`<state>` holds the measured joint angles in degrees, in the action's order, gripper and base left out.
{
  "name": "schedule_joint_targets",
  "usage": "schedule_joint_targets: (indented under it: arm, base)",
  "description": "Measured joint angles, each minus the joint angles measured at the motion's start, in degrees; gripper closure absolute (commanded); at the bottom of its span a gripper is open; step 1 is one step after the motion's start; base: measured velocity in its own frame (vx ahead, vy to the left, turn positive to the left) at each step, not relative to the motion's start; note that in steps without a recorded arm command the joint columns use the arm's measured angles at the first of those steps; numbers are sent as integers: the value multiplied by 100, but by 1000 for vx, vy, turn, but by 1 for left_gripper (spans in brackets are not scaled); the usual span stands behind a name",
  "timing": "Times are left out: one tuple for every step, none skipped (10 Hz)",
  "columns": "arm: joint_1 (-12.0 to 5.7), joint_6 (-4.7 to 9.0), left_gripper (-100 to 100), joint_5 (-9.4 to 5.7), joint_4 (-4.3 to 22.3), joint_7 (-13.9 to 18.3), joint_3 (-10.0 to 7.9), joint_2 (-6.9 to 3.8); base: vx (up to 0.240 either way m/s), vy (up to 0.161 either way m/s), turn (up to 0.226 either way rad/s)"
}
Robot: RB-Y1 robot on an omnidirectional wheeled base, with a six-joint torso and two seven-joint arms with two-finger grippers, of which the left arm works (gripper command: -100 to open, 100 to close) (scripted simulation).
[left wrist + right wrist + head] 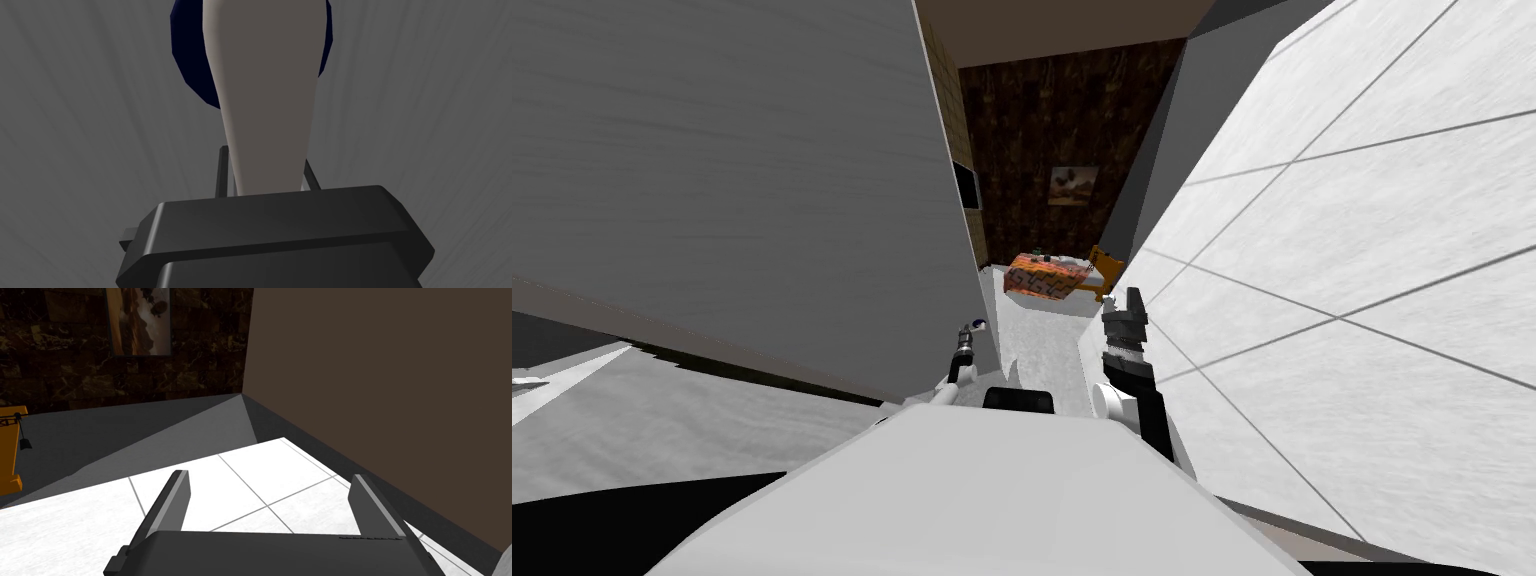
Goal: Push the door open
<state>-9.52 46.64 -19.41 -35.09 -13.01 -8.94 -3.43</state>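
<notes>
The door (742,180) is a broad grey panel on my left, its free edge running down toward my left arm. At that edge my left gripper (974,330) holds the door handle. In the left wrist view the pale grey handle (265,75) rises from a dark blue base (187,60) against the grey door face (425,100), and my left gripper (265,156) is shut on it, one thin finger pressed to each side. My right gripper (1124,305) hangs beside the white tiled wall, and its fingers (170,503) stand open with nothing between them.
A white tiled wall (1362,250) stands close on my right. Through the gap ahead lies a room with a dark brown wall (1052,110), a framed picture (1072,185), a bed with an orange patterned blanket (1047,275) and a yellow-orange headboard (1105,268).
</notes>
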Motion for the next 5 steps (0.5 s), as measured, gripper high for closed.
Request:
schedule_joint_targets:
  arm:
    - [13,7,100,-34,-20,-20,-66,17]
    - [11,36,100,-66,5,-29,-126,39]
    - [14,49,100,-76,7,-28,-147,25]
    - [70,10,100,-99,-57,-57,-180,28]
    - [82,-3,100,-124,-30,-66,-212,3]
  base:
    - [172,-62,76]
    - [72,-9,48]
    - [116,0,39]
    - [185,-25,46]
    - [185,-1,37]
